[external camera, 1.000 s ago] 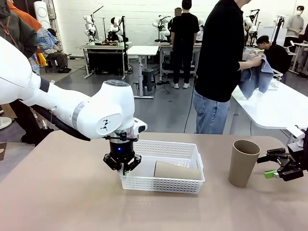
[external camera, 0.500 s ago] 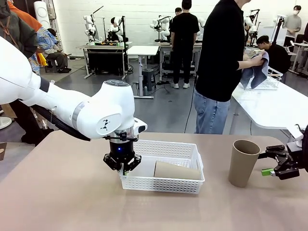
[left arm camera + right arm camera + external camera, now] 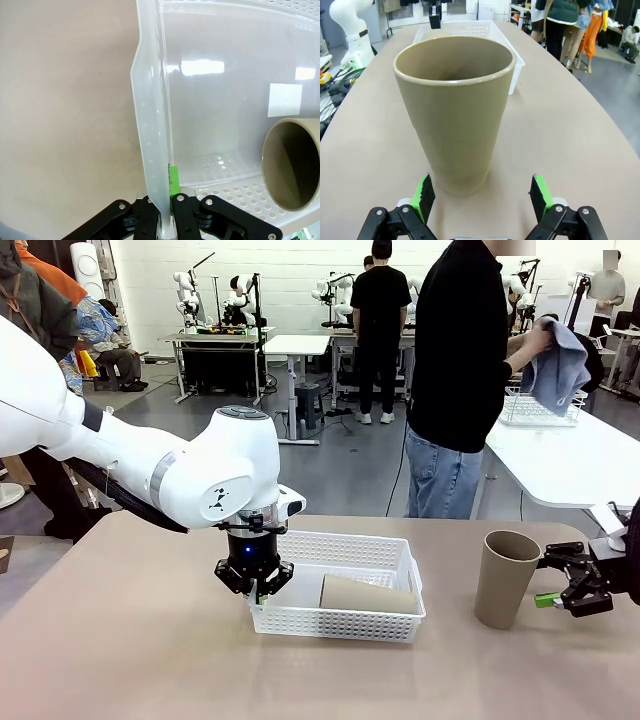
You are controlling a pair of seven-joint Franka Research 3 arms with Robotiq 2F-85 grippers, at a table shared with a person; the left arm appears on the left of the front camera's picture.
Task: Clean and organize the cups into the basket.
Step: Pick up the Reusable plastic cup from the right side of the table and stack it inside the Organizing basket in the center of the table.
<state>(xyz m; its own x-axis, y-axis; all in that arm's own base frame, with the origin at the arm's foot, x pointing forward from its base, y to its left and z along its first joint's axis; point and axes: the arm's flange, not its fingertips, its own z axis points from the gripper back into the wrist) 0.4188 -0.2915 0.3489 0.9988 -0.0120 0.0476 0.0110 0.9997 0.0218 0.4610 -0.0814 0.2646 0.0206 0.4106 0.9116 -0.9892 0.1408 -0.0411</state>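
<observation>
Front view: left claw (image 3: 254, 585) clenched on the short end wall of the shallow white plastic lattice basket (image 3: 340, 625), at 9 o'clock of it, on the tan bench (image 3: 130, 650). Inside the basket, toward 3 o'clock, one tan-brown matte tumbler lying on its side (image 3: 366, 593). Well apart at 3 o'clock of the basket, a second tan-brown tumbler standing upright (image 3: 505, 578) on the bench. Just beside it at 3 o'clock, right claw (image 3: 548, 578) released, not touching.

Left wrist view: black fingers with green pad (image 3: 173, 181) pinching the basket wall (image 3: 150, 140). Round mouth of the lying tumbler (image 3: 292, 170) at 4 o'clock.

Right wrist view: upright tumbler (image 3: 455, 110) between the spread green pads (image 3: 424, 192), apart from both. Basket (image 3: 480, 29) behind at 12 o'clock.
</observation>
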